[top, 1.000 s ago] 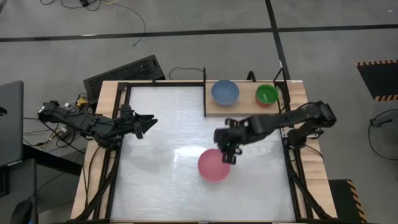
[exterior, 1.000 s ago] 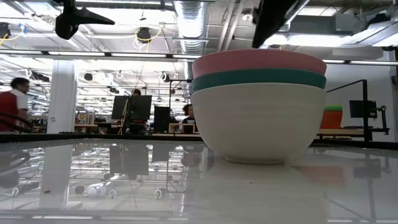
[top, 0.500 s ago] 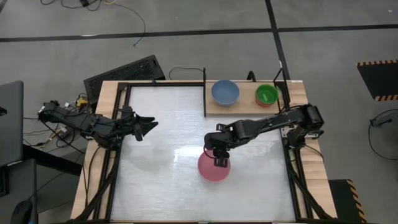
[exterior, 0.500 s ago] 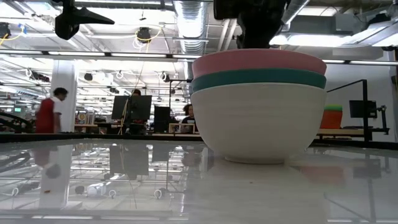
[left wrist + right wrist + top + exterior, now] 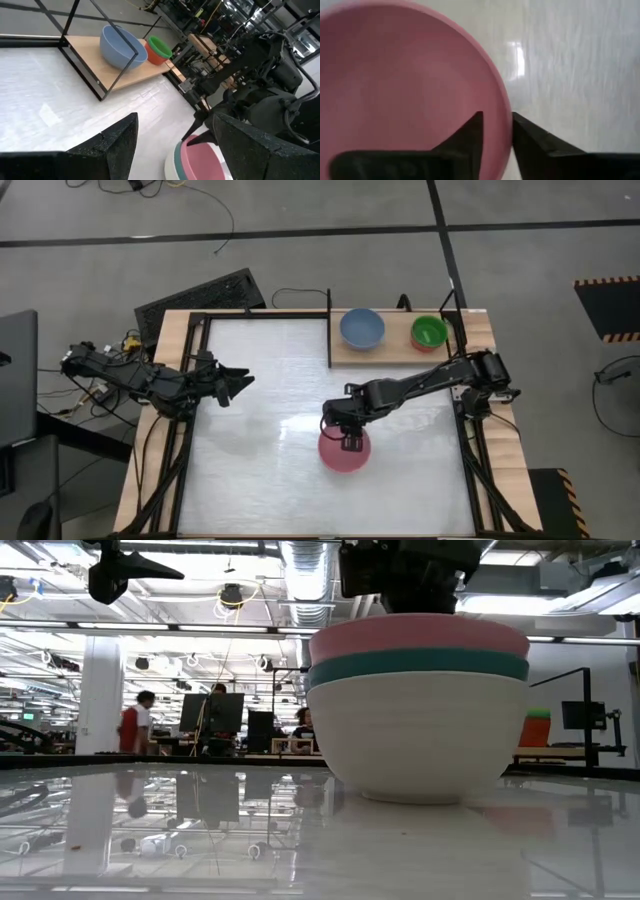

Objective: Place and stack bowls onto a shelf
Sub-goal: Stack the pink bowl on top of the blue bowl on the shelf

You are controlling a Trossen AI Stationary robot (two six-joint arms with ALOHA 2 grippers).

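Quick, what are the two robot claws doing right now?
Left gripper: open, holding nothing, waiting at the table's left edge.
Right gripper: open, one finger on each side of the pink bowl's rim.

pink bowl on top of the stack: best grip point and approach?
Pinch the rim of the round pink bowl, coming down from above. It nests in the teal bowl and white bowl, so only its lip is exposed. The right gripper already straddles that rim, one finger inside.
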